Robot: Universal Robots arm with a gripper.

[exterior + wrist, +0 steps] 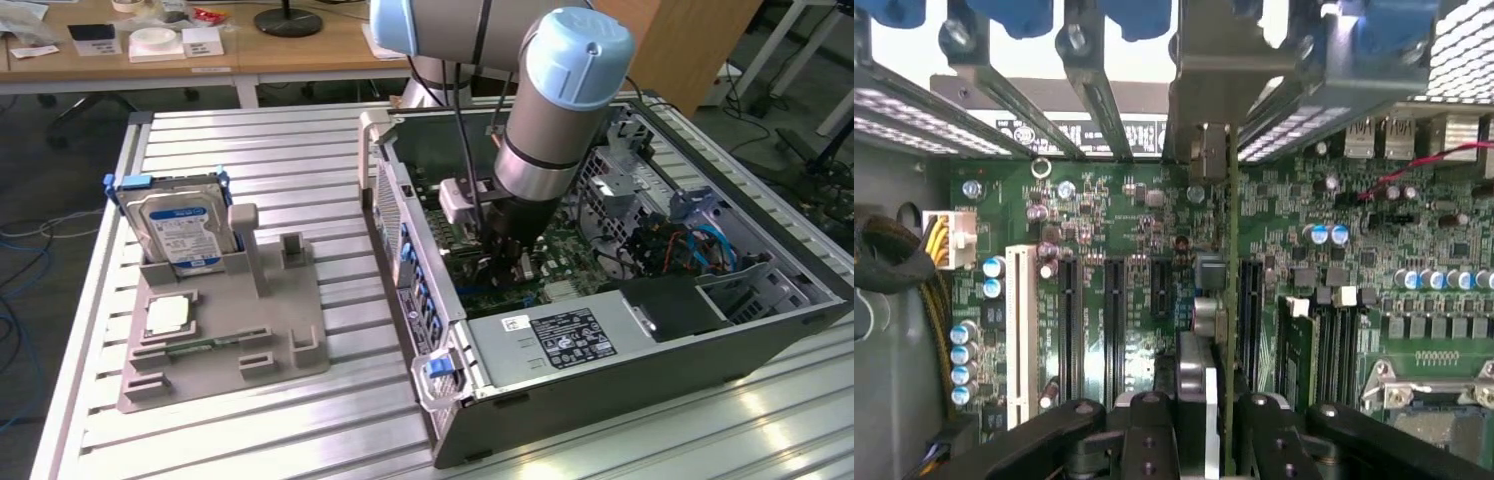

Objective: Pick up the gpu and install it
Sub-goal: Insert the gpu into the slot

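Observation:
My gripper (503, 248) reaches down inside the open computer case (400, 240), low over the green motherboard (1114, 215). It is shut on the gpu (1231, 260), a thin dark card seen edge-on and standing upright between the black fingers (1149, 435). The card's silvery metal end (1214, 80) lies against the case's rear slot openings. Its lower edge runs along the black expansion slots (1249, 310); whether it is seated in one I cannot tell.
A grey holder (300, 350) on the slatted table at the exterior view's left carries a hard drive (180, 225), a chip (167, 315) and a memory stick. Inside the case are the power supply (567, 340), blue latches (438, 368), orange and blue cables (687, 250) and memory slots (1334, 335).

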